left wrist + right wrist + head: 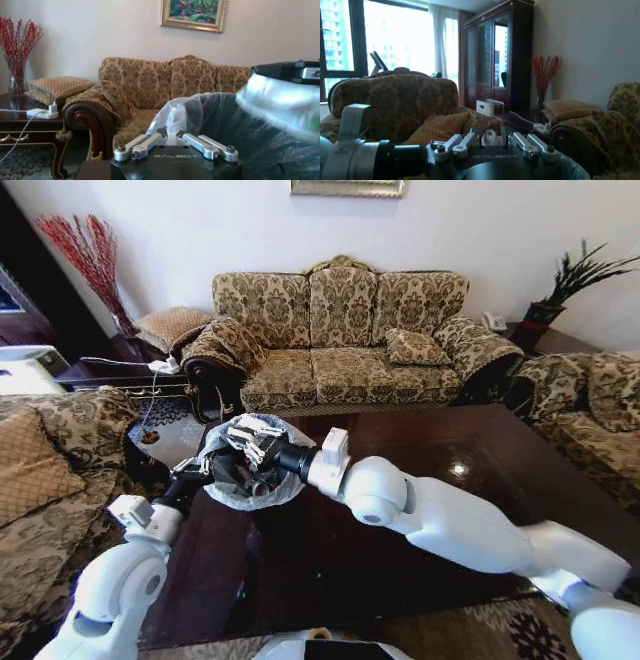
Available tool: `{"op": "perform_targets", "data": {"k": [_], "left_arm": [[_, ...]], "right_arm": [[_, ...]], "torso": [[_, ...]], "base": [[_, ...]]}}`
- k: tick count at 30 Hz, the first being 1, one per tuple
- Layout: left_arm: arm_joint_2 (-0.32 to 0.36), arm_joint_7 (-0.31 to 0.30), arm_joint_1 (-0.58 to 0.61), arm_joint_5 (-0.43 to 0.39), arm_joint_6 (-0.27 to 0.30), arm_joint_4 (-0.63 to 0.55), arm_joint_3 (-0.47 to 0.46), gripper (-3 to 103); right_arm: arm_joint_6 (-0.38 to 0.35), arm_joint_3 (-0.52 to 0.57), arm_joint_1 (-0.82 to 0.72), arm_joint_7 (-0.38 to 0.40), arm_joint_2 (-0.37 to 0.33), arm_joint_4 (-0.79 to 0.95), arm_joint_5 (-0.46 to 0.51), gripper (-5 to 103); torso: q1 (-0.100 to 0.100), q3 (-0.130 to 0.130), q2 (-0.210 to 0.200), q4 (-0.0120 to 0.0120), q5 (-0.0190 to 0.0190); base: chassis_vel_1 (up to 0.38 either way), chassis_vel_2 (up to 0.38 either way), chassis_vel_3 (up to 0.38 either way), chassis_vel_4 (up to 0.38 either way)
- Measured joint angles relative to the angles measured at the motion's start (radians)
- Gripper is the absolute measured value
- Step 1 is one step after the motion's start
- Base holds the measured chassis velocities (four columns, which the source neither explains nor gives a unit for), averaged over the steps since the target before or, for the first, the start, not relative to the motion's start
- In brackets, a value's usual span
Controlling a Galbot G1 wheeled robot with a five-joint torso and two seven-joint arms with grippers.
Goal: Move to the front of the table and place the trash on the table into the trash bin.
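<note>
The trash bin (268,485), dark with a pale plastic bag puffed over its rim, stands by the far left corner of the dark glossy table (430,480). My left gripper (207,468) is at the bin's left rim, shut on the bag's edge (172,123). Just over the bin's mouth, my right gripper (250,446) is opening around a clear shiny piece of trash (277,101). In the right wrist view a pale bit of it (490,135) shows between the fingers (517,139).
A patterned sofa (340,340) stands behind the table, with armchairs at the left (50,470) and right (590,420). A side table (110,370) with a power strip, a vase of red twigs (85,255) and a white appliance (25,370) stand at the far left.
</note>
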Motion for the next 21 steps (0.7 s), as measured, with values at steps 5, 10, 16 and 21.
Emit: {"op": "perform_targets", "data": {"k": [5,10,16,21], "left_arm": [[0.002,0.000,0.000,-0.001,0.000,-0.001,0.000,3],[0.003,0.000,-0.004,-0.002,0.000,0.001,0.001,3],[-0.003,0.001,-0.001,-0.004,-0.006,0.011,-0.014,3],[-0.010,0.002,0.007,-0.005,-0.015,0.013,-0.021,3]], "right_arm": [[0.000,0.018,-0.014,0.004,-0.009,-0.003,-0.004,43],[0.015,0.039,-0.017,0.041,-0.017,-0.005,-0.005,60],[0.004,0.153,-0.067,0.208,-0.114,0.012,-0.046,82],[-0.032,0.284,-0.240,0.264,-0.229,0.074,-0.126,96]], "torso": [[0.000,0.000,0.000,-0.0001,0.0000],[0.000,0.000,0.000,0.0001,0.0000],[0.000,0.000,0.000,0.0002,-0.0001],[0.000,0.000,0.000,-0.0003,0.0005]], "base": [[0.000,0.000,0.000,0.000],[0.000,0.000,0.000,0.000],[0.000,0.000,0.000,0.000],[0.000,0.000,0.000,0.000]]}}
